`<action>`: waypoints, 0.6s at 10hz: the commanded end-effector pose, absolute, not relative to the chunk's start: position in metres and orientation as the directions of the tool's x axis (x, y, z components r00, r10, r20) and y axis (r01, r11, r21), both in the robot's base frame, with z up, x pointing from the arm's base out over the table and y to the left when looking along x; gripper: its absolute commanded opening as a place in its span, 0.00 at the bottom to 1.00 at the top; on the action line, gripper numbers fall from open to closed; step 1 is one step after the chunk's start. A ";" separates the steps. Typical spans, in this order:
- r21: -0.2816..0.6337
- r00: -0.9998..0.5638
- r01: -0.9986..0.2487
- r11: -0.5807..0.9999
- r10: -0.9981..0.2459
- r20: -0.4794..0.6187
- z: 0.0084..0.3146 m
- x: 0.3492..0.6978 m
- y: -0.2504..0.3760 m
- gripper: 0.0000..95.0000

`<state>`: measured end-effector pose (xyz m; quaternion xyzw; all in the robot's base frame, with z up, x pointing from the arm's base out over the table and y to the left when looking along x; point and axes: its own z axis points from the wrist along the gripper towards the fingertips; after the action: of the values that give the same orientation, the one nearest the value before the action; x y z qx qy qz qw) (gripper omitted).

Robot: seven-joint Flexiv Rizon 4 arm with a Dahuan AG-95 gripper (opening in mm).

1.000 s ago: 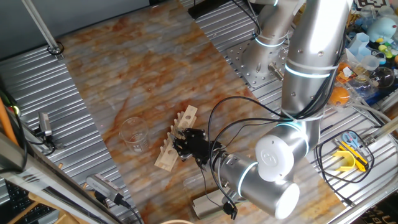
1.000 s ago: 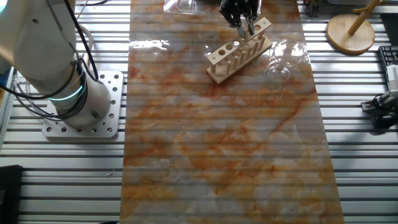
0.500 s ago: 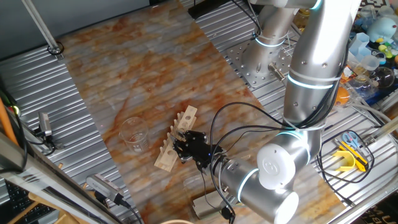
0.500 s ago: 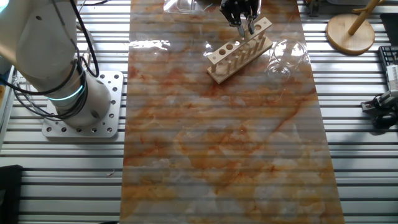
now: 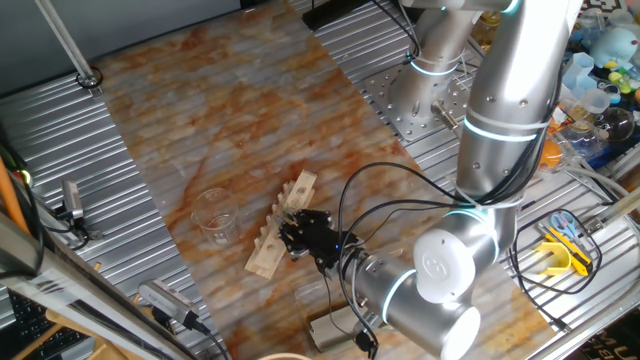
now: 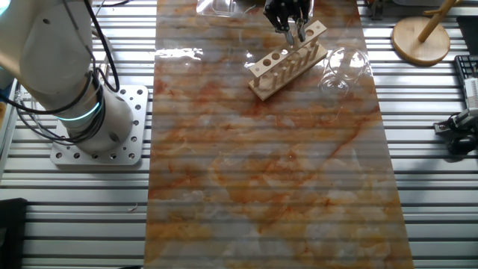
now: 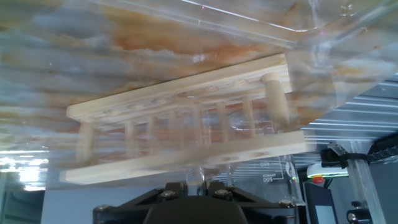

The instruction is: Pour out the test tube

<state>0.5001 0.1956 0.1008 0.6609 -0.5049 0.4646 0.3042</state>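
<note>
The pincer (image 6: 296, 30) sits at the wooden rack (image 6: 288, 60), fingers nearly together around the test tube (image 7: 194, 176), probably to lift it toward the beaker (image 6: 341, 69) beside the rack.

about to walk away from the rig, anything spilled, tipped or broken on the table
Nothing stands out. The wooden rack stands upright on the mat, the beaker sits upright beside it, and no liquid or broken glass shows. The pincer is down at the rack's far end; whether it grips the test tube can't be told.
</note>
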 end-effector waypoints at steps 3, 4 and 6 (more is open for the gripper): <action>-0.063 0.061 -0.950 -0.306 -0.380 0.923 0.101 0.500 0.195 0.00; -0.064 0.060 -0.950 -0.305 -0.380 0.923 0.101 0.500 0.195 0.00; -0.056 0.068 -0.951 -0.306 -0.379 0.923 0.102 0.500 0.196 0.00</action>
<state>0.5001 0.1959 0.1014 0.6628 -0.5016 0.4626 0.3085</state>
